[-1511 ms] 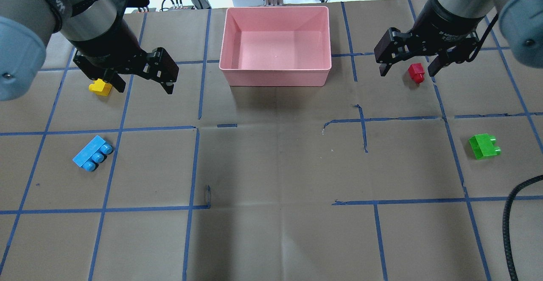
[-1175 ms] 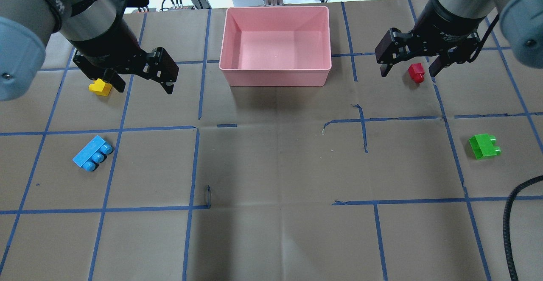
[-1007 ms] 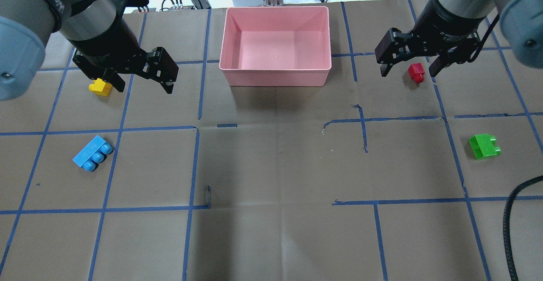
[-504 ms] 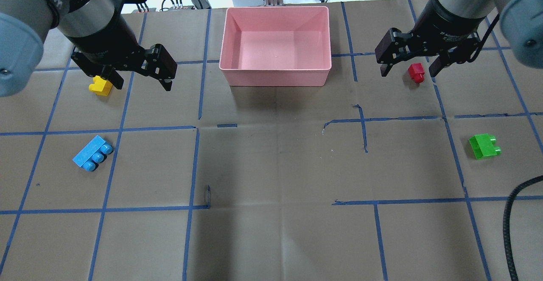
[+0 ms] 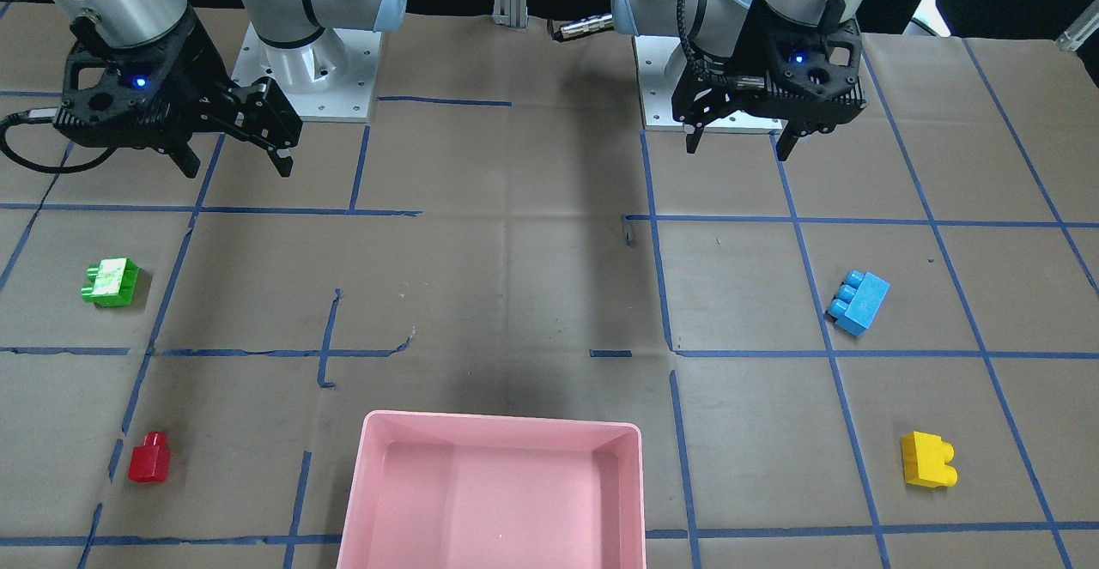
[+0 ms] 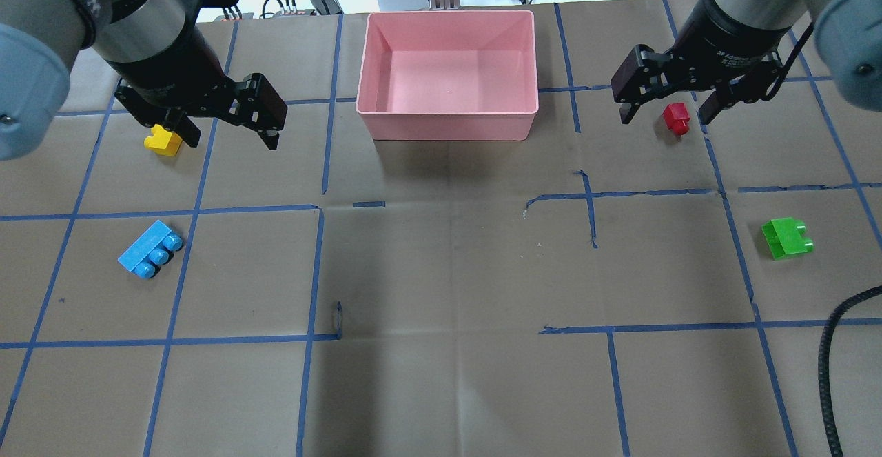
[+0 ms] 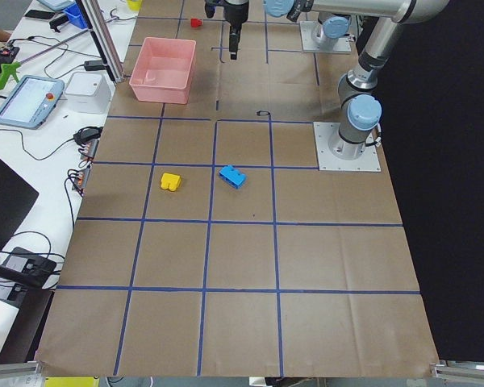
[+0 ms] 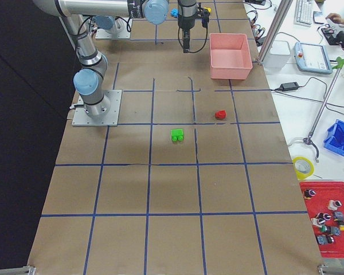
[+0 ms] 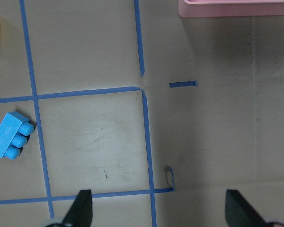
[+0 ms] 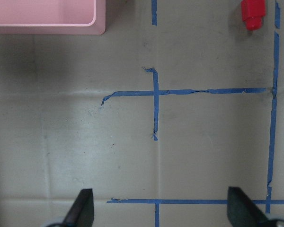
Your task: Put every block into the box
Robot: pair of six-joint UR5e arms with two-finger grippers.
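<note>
Brown gridded paper (image 6: pixel 448 271) lies under both arms. The left gripper (image 5: pixel 737 150) hangs high, its fingers spread wide and holding nothing. The blue brick (image 9: pixel 10 136) lies below to its left, the yellow brick (image 6: pixel 164 140) farther forward, and the pink box (image 6: pixel 446 123) forward to its right. The right gripper (image 5: pixel 235 170), likewise spread and holding nothing, has the red brick (image 10: pixel 252 13) forward to its right and the green brick (image 6: pixel 786 238) off to its right.
</note>
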